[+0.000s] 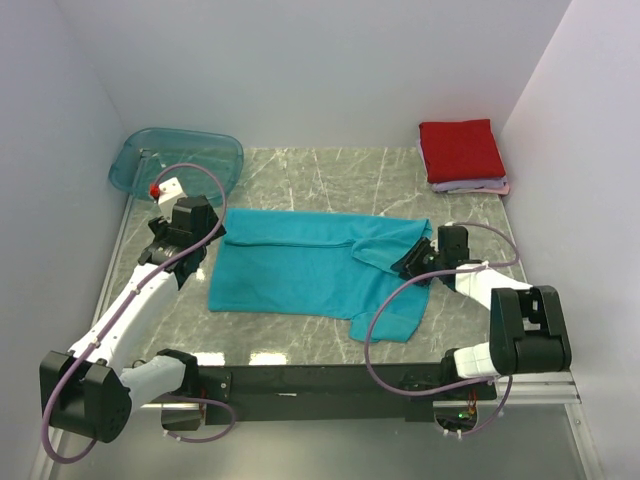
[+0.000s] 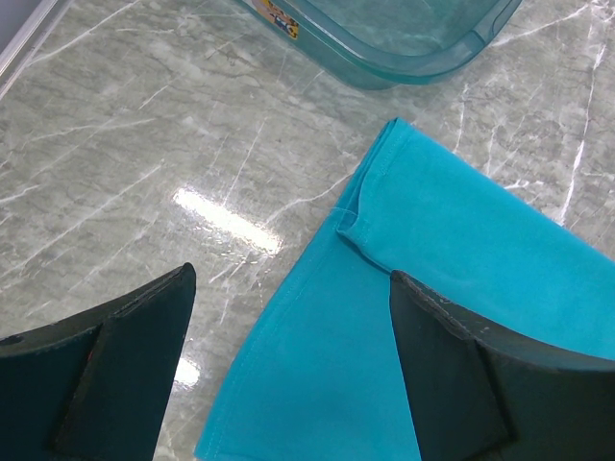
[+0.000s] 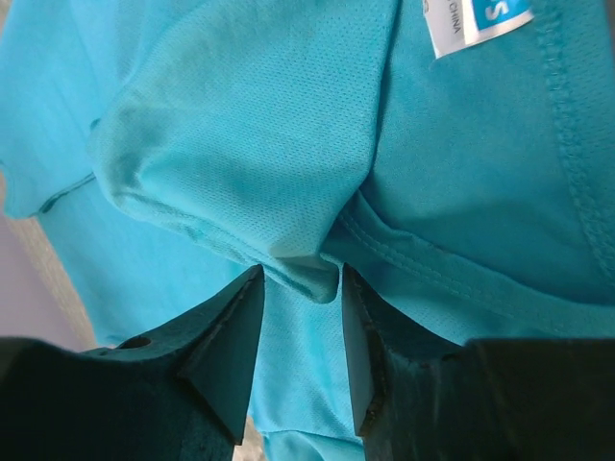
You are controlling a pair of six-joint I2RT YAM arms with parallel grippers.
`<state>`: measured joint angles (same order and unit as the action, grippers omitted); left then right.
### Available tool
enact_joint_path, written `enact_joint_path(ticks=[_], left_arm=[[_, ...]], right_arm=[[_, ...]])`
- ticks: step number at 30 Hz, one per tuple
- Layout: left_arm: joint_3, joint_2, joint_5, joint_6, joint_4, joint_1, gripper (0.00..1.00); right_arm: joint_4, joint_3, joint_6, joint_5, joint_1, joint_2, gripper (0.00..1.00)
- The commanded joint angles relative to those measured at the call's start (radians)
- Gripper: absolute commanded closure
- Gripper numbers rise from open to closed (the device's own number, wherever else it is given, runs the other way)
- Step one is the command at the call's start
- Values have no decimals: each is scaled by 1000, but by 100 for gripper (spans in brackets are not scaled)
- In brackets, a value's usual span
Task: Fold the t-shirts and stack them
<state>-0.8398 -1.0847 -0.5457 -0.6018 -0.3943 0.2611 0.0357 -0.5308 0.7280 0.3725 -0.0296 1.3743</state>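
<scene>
Soft teal t-shirt point(image 1: 300, 270) sprawls mid-frame on veined marble table point(image 1: 330, 170).
Left gripper point(image 2: 293, 279) gapes; right gripper point(image 3: 302, 279) straddles a mesh-knit fold, clamp uncertain.

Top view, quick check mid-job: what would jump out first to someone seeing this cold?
A teal t-shirt lies spread across the middle of the table, its right end bunched, and the right gripper straddles a fold there. A folded red shirt tops a pale stack in the far right corner. The left gripper hangs open over the teal shirt's left edge, near a teal tub.
</scene>
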Motion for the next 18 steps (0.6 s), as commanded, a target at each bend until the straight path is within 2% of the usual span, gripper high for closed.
enact_joint_path(ticks=[1, 6, 13, 16, 18], left_arm=[[-12, -3, 4, 16, 3, -5, 13], [-12, -4, 4, 16, 2, -5, 13], [-12, -6, 3, 16, 2, -5, 13], [-13, -6, 1, 17, 0, -5, 13], [-15, -6, 3, 17, 2, -6, 13]], right_arm=[[-88, 9, 13, 40, 7, 23, 56], [-103, 12, 19, 48, 7, 42, 64], [-54, 6, 19, 48, 8, 2, 93], [-5, 0, 22, 49, 8, -38, 100], [32, -5, 24, 54, 10, -53, 100]])
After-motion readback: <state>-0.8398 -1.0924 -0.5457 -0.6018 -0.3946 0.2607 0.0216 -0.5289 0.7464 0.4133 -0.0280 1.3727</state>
